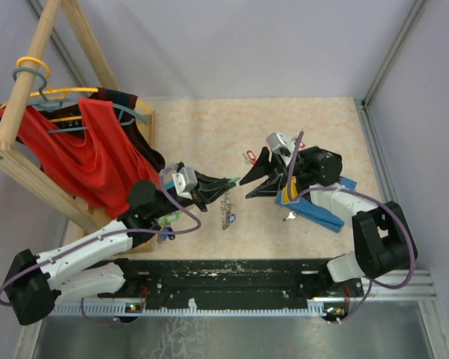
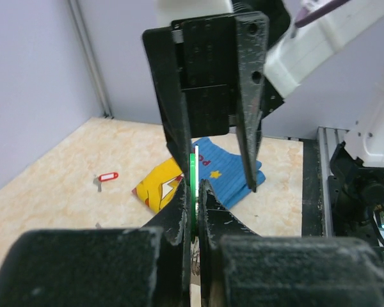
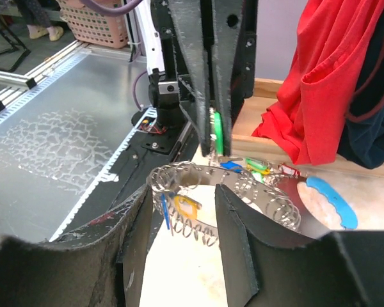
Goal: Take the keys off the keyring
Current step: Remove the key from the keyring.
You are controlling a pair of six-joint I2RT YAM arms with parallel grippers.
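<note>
My left gripper (image 1: 223, 182) is shut on a green-tagged key (image 1: 229, 180), seen as a thin green strip (image 2: 193, 167) between its fingers. The keyring (image 1: 226, 209), a grey ring fringed with silver loops, hangs below that key. In the right wrist view the keyring (image 3: 243, 187) lies across the gap of my right gripper (image 3: 184, 192), which stands open; a yellow tag (image 3: 187, 206) and a blue tag (image 3: 164, 212) hang on it. A red-tagged key (image 1: 248, 155) (image 2: 107, 176) lies loose on the table. Another key (image 1: 289, 217) lies by the cloth.
A folded blue and yellow cloth (image 1: 318, 206) lies under the right arm. A wooden rack (image 1: 30, 161) with a red garment (image 1: 90, 149) and hangers fills the left. Several loose tagged keys (image 3: 264, 167) lie by its base.
</note>
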